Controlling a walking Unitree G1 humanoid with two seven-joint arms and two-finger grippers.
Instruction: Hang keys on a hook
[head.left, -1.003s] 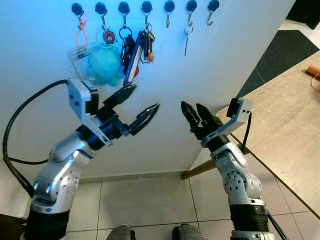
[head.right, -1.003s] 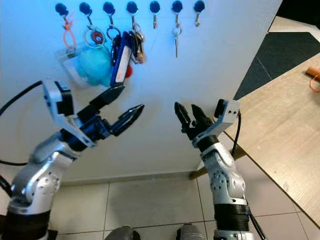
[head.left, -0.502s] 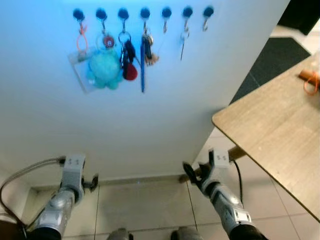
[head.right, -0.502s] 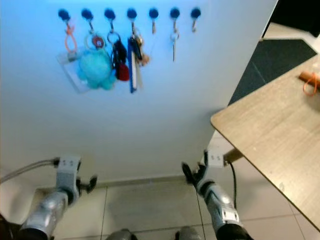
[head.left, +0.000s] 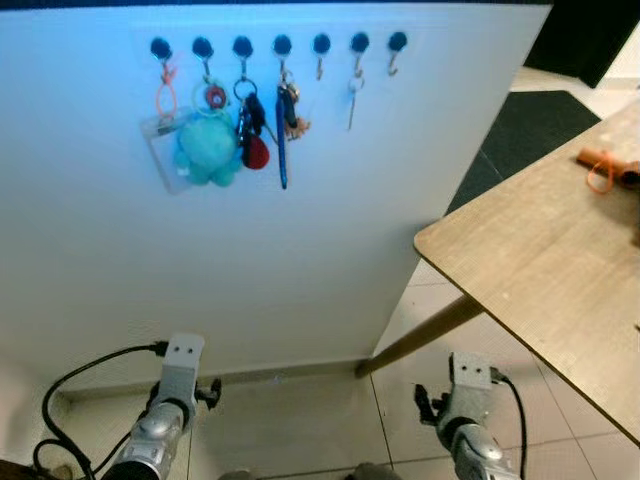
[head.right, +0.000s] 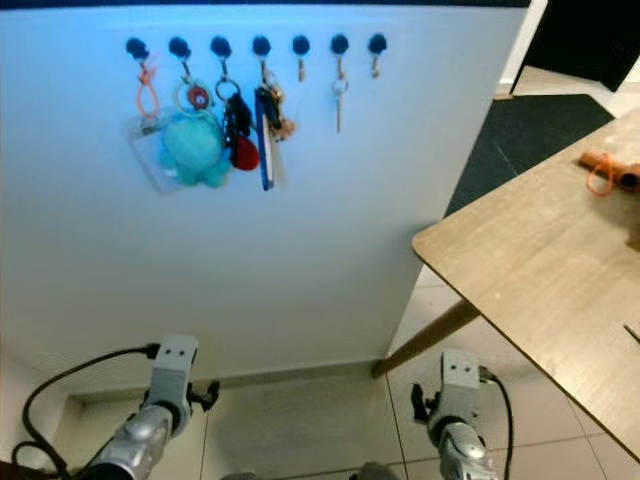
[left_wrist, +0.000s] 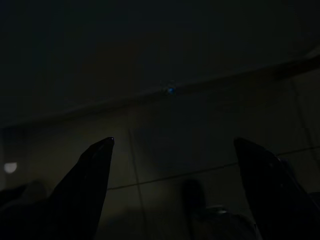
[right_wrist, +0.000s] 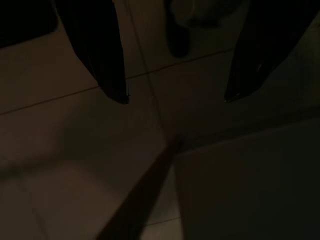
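Observation:
A row of black hooks (head.left: 282, 45) runs along the top of a white wall. A single key (head.left: 352, 100) hangs on the sixth hook. A key bunch with a blue tag (head.left: 283, 110) and another with a red tag (head.left: 255, 130) hang further left. The fifth hook (head.left: 321, 43) and the seventh hook (head.left: 398, 41) are bare. Both arms hang low near the floor, the left arm (head.left: 165, 410) and the right arm (head.left: 465, 425). My left gripper (left_wrist: 173, 140) is open and holds nothing. My right gripper (right_wrist: 177, 99) is open too, above the tiles.
A teal plush (head.left: 205, 150) and a clear badge holder (head.left: 160, 150) hang on the leftmost hooks. A wooden table (head.left: 540, 260) stands at the right, with an orange thing (head.left: 600, 170) on it and a slanted leg (head.left: 420, 340). A dark mat (head.left: 520, 130) lies beyond.
Both arms have dropped from chest height before the wall to hang near the floor. The camera now takes in more of the wall and table. The hung things stay put.

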